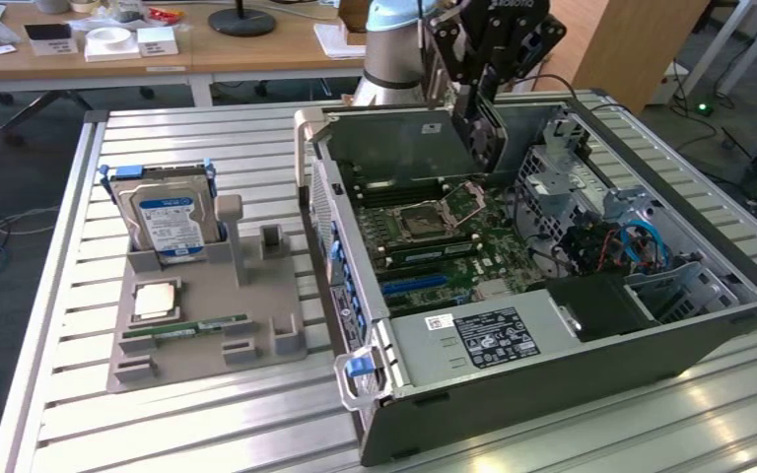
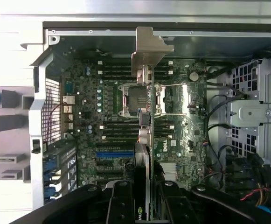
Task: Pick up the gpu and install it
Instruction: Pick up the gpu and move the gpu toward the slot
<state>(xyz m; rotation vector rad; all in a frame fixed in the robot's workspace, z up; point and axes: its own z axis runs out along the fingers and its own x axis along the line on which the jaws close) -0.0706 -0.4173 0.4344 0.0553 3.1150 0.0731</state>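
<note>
Fingers [image 2: 121,205] of the gripper [image 2: 144,203] clamp the gpu [image 2: 145,120] edge-on above the motherboard [image 2: 102,140], seemingly to meet a slot.

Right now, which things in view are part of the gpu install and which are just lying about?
In the job: gpu, clamped in the jaws; open computer case; motherboard.
Lying about: hard drive, CPU chip, RAM stick, grey holder tray.
</note>
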